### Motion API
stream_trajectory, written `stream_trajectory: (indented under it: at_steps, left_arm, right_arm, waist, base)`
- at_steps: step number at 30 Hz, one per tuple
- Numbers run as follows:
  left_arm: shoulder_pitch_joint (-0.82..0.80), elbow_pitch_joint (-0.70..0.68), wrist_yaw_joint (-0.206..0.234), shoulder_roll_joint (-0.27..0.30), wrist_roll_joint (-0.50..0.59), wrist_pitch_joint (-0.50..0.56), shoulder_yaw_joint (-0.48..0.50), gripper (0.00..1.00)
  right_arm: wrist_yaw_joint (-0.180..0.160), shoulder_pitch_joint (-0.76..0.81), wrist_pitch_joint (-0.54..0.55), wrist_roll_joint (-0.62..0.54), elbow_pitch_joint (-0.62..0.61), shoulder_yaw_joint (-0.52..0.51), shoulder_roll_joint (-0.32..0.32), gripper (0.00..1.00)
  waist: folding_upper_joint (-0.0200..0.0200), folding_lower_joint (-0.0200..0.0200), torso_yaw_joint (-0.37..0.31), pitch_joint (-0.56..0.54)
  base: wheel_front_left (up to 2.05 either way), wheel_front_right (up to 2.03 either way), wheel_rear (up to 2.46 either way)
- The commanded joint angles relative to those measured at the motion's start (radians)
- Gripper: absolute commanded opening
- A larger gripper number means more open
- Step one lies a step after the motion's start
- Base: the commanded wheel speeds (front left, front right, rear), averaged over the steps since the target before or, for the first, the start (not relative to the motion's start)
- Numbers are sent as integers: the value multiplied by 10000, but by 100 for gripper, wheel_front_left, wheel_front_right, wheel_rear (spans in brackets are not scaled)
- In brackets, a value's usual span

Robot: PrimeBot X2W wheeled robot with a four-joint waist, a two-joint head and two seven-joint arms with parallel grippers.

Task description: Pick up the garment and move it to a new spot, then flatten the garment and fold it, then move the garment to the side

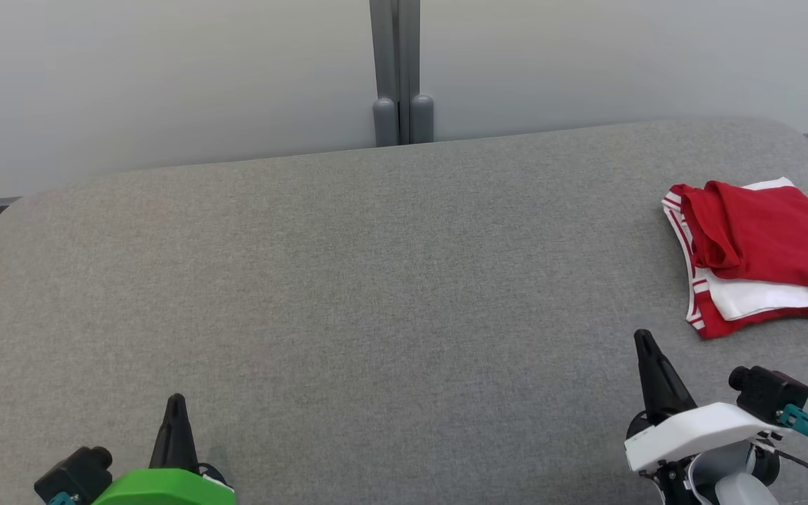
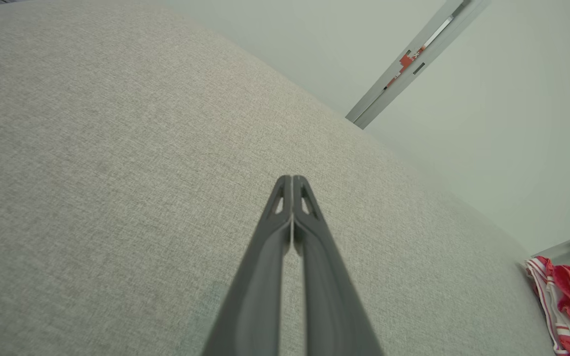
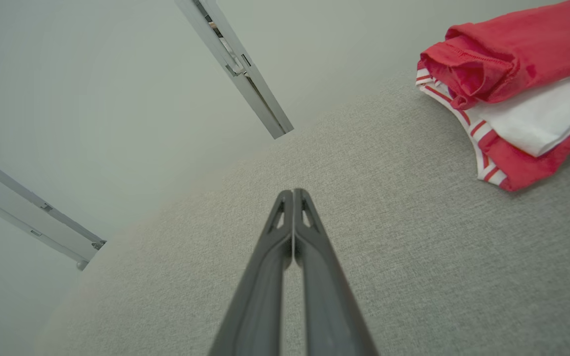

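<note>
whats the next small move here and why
Probably keep the right gripper shut and ease it to rest: both it and the left gripper are shut and empty, and the garment lies already folded on that side of the cushion.

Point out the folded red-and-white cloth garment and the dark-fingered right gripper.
folded red-and-white cloth garment point(image 1: 776, 224): head view, on its red top layer.
dark-fingered right gripper point(image 1: 644, 341): head view, at its shut fingertips.

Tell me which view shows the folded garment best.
The head view: the garment lies folded at the right of the grey surface, almost whole, clipped only by the frame edge. The right wrist view is closer but crops it more; the left wrist view catches a sliver in its corner.
</note>
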Motion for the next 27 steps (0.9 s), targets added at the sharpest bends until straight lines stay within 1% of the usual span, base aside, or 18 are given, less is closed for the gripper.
stream_trajectory:
  at_steps: [1, 12, 27]
  left_arm:
    - [-334, -117, -102, 26, -373, 82, 95, 0]
    - [-552, -100, -327, 31, -1777, 492, 342, 0]
    - [-803, -79, -592, 37, -3443, 975, 631, 0]
  right_arm:
    - [-1, -312, 83, 434, -165, -72, -70, 0]
    - [-3, -388, 452, 2099, -187, -260, -108, 0]
    - [-4, -485, 905, 4028, -208, -507, -138, 0]
  waist:
    - [0, 0, 1, 2]
    - [0, 0, 9, 21]
    - [0, 0, 20, 47]
  base:
    - [0, 0, 0]
    - [0, 0, 0]
    - [0, 0, 0]
